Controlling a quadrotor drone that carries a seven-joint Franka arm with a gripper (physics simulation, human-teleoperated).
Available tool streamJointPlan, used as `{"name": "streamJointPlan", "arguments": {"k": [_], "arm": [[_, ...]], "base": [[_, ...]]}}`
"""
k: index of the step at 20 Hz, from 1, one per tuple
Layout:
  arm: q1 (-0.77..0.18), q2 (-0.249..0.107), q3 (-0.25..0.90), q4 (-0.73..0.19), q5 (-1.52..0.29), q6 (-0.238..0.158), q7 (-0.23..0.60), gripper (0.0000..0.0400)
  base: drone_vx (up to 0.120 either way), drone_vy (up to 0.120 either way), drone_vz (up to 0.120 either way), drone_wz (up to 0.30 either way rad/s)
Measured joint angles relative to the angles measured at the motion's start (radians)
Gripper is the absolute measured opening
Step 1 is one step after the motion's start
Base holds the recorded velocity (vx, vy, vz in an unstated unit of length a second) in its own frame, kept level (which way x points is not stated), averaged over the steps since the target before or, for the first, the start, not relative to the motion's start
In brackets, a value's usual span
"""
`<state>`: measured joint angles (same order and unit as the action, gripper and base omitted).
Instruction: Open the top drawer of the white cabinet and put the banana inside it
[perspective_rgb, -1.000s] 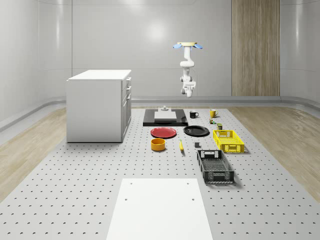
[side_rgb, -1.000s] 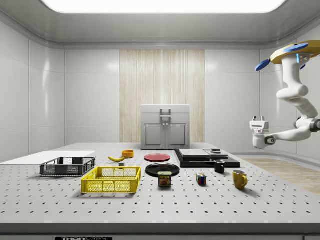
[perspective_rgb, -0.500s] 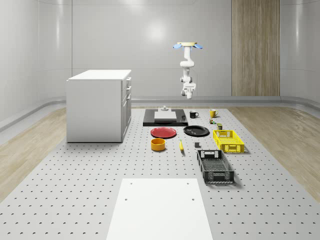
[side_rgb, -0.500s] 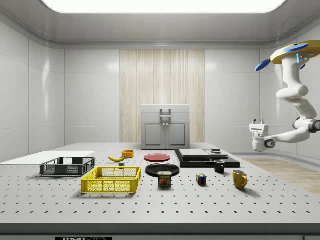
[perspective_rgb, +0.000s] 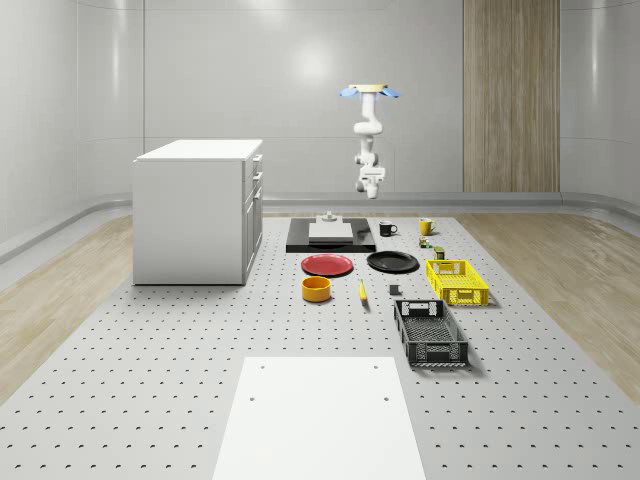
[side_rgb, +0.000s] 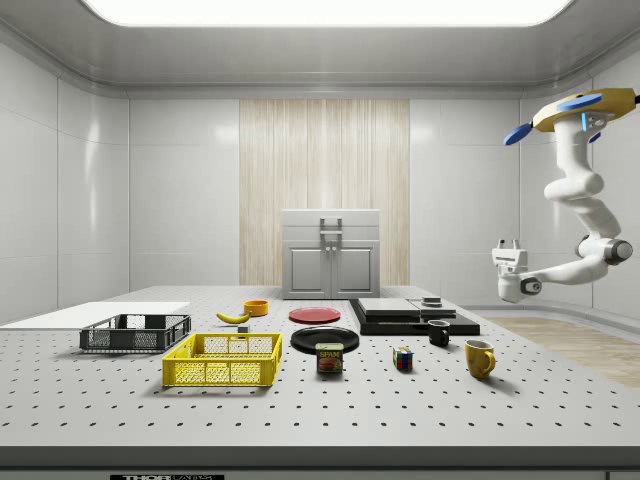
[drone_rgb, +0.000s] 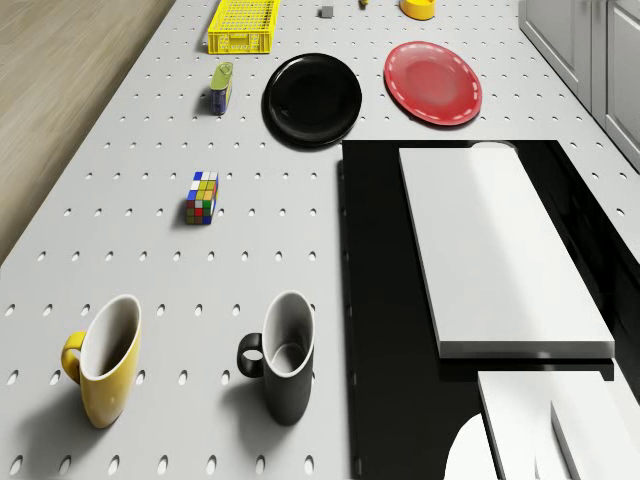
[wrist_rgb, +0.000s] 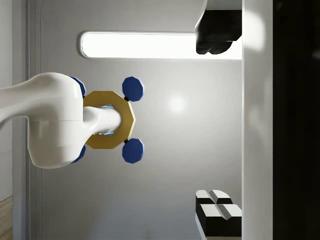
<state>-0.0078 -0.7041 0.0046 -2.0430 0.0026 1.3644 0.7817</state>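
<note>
The banana (perspective_rgb: 362, 291) (side_rgb: 233, 317) lies on the table between the orange bowl (perspective_rgb: 316, 289) and the black crate (perspective_rgb: 430, 333). The white cabinet (perspective_rgb: 195, 212) (side_rgb: 331, 255) stands at the whole-scene view's left with all its drawers shut. My drone (perspective_rgb: 369, 91) (side_rgb: 570, 108) hovers high over the table's far end, above the two mugs and the black slab. The arm hangs below it, and my gripper (perspective_rgb: 368, 183) (side_rgb: 506, 243) (wrist_rgb: 218, 125) points upward, far from banana and cabinet. Its fingers (wrist_rgb: 217, 215) stand wide apart with nothing between them.
Below the drone are a yellow mug (drone_rgb: 105, 358), a black mug (drone_rgb: 285, 355), a puzzle cube (drone_rgb: 202, 196) and a black slab (drone_rgb: 380, 300) bearing white blocks. A red plate (perspective_rgb: 327, 264), a black plate (perspective_rgb: 392, 261) and a yellow basket (perspective_rgb: 456, 281) lie mid-table.
Drone and arm have drifted a little toward the whole-scene view's left and the side view's left, and the drone now tilts slightly. The gripper stays open and empty.
</note>
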Motion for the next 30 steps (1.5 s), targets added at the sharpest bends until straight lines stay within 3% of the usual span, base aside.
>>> {"name": "streamJointPlan", "arguments": {"k": [3,9,14,22,30], "arm": [[0.001,-0.001,-0.006,-0.001,0.011,0.002,-0.001,0.0400],[0.099,-0.012,-0.402,-0.133,0.623,-0.006,-0.097,0.0400],[0.180,-0.036,-0.575,-0.262,0.883,0.001,-0.143,0.0400],[0.272,-0.078,-0.687,-0.347,1.006,0.033,-0.161,0.0400],[0.337,-0.118,-0.735,-0.372,1.014,0.075,-0.150,0.0400]], "base": [[0.000,-0.120,0.000,0.000],[0.000,-0.120,0.000,0.000],[0.000,-0.120,0.104,0.000],[0.005,-0.120,0.120,0.000],[0.120,-0.120,0.110,0.000]]}}
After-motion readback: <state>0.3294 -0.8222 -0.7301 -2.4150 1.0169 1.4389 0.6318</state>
